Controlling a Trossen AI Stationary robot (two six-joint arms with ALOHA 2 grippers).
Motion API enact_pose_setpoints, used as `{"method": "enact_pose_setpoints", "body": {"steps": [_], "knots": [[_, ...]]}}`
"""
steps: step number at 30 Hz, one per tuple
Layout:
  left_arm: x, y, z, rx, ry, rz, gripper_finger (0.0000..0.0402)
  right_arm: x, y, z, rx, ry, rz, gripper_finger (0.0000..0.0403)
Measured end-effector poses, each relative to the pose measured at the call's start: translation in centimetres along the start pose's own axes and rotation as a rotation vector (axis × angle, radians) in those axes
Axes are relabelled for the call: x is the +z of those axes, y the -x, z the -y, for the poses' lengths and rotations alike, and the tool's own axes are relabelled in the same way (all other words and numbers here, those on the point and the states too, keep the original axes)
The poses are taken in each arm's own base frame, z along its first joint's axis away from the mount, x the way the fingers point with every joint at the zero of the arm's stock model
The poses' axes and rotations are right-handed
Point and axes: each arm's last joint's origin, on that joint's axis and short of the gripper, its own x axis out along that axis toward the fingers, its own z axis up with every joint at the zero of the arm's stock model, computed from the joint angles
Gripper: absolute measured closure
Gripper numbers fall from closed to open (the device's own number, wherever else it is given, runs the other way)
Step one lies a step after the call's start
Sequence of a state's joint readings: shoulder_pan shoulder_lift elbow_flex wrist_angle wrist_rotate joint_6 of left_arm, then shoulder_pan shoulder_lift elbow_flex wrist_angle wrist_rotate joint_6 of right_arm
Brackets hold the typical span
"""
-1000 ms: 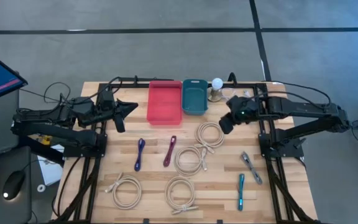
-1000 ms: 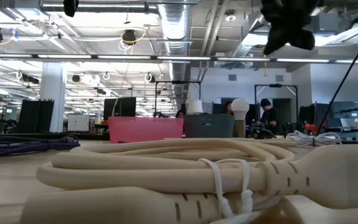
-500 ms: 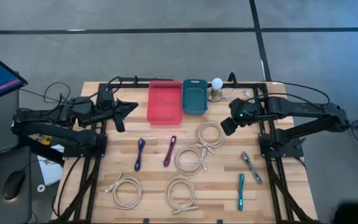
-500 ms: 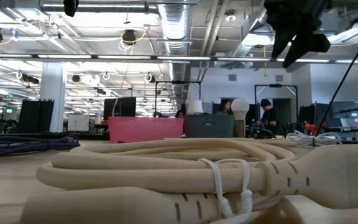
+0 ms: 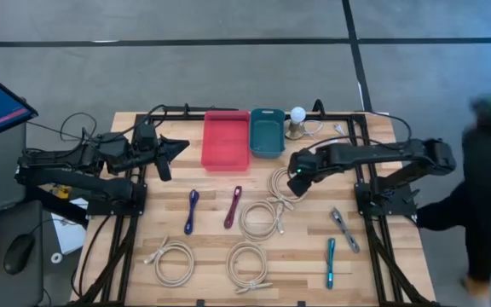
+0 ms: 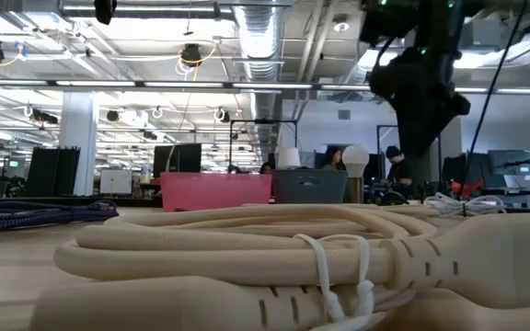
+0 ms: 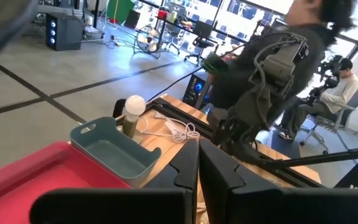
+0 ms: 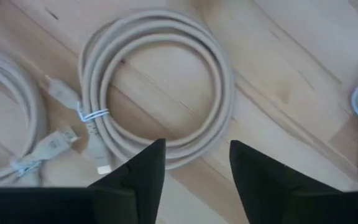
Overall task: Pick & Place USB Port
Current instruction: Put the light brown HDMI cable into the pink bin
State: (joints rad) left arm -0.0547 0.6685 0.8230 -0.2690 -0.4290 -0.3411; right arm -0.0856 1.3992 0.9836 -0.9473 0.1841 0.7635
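From overhead I see the right pincer (image 5: 297, 181) over the desk (image 5: 143, 230) just right of centre, hanging above the beige cable coil (image 5: 286, 183) that lies at about 1 o'clock from the desk's middle. In its wrist view the two dark fingers (image 8: 145, 168) stand apart with nothing between them, and that coil (image 8: 157, 87), tied with a thin band, lies flat on the wood below. Pincer open, holding nothing.

The left pincer (image 5: 177, 147) waits at about 10 o'clock, above the desk just left of the red tray (image 5: 226, 139). Its fingers (image 7: 188, 165) are pressed together, closed on nothing I can see.

A teal bin (image 5: 267, 132) sits touching the red tray's right side at 12 o'clock, with a small lamp (image 5: 297, 115) just beside it. More beige coils lie at centre (image 5: 261, 217), at 6 o'clock (image 5: 248, 264) and at 7 o'clock (image 5: 173, 258). A purple cable (image 5: 192, 211) and a maroon cable (image 5: 233, 206) lie left of centre. A grey cable (image 5: 342, 228) and a blue cable (image 5: 331, 263) lie near 4 o'clock.

A person (image 5: 484, 188) stands beside the desk at 3 o'clock.
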Motion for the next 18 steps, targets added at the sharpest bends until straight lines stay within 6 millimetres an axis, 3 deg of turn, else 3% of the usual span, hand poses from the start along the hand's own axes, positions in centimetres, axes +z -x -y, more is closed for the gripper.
{"method": "enact_pose_setpoints", "body": {"steps": [18], "knots": [[0.0, 0.0, 0.0, 0.000, 0.000, 0.000, 0.0389, 0.5, -5.9, -1.4, -0.143, 0.091, -0.150, 0.0255]]}}
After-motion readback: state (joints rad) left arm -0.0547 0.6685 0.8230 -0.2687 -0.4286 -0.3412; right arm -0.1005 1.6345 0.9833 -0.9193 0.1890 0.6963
